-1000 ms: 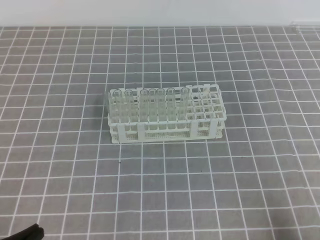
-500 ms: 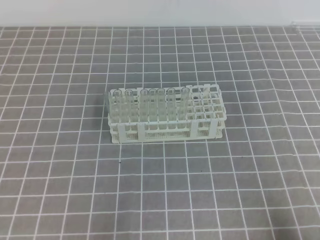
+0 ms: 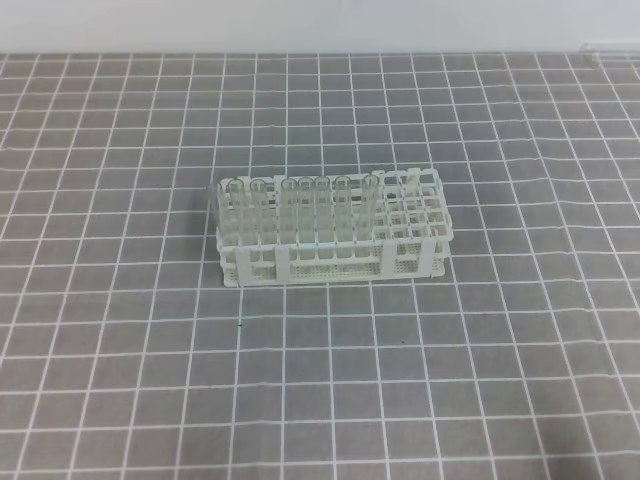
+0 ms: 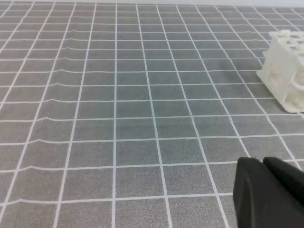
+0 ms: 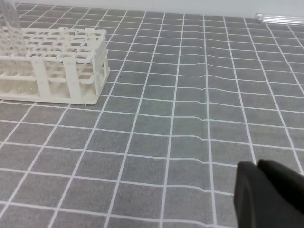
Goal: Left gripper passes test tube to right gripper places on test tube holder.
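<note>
The white test tube holder (image 3: 330, 235) stands mid-table on the grey grid mat. Several clear test tubes (image 3: 300, 205) stand upright in its left and middle holes, and its right end holds none. Neither gripper shows in the exterior high view. In the left wrist view my left gripper (image 4: 262, 162) sits low at the bottom right, shut and holding nothing, with the holder's corner (image 4: 286, 71) far off at the upper right. My right gripper (image 5: 257, 165) is likewise shut on nothing, with the holder (image 5: 52, 66) well away at the upper left.
The grey mat with white grid lines (image 3: 450, 380) covers the whole table. A slim clear object (image 5: 280, 18) lies at the far right edge of the mat. A white wall runs along the back.
A black piece of the left arm at the bottom left corner of the exterior high view has withdrawn out of frame. The holder and its tubes have not moved.
</note>
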Motion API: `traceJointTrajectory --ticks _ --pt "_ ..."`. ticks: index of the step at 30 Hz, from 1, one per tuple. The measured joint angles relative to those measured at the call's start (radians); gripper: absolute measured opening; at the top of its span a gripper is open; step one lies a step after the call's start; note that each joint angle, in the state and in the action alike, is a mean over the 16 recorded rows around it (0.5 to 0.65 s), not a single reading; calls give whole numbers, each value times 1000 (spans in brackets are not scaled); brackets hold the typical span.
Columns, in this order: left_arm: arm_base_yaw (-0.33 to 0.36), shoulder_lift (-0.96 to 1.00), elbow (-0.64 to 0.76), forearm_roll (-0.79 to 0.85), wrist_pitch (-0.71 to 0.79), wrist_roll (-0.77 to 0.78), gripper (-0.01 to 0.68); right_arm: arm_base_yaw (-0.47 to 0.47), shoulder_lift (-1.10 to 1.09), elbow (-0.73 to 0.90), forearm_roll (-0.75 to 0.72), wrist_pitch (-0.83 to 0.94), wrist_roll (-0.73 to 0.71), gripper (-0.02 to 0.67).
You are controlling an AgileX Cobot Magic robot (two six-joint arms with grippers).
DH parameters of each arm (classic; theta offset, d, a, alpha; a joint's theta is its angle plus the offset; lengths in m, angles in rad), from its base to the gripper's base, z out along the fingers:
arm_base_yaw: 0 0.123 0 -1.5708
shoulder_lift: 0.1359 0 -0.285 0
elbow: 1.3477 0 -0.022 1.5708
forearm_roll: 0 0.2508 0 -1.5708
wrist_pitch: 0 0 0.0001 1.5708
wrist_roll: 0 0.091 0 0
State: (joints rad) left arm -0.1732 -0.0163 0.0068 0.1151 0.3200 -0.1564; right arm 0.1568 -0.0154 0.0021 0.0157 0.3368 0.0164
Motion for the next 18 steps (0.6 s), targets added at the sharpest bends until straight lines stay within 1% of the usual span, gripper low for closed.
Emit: traceJointTrajectory --ticks 6,18 --pt "14 6 -4 -7 7 8 -2 0 0 0 0 0 0 -13" --pt "17 -6 2 -8 3 7 -2 0 1 0 0 0 0 -13"
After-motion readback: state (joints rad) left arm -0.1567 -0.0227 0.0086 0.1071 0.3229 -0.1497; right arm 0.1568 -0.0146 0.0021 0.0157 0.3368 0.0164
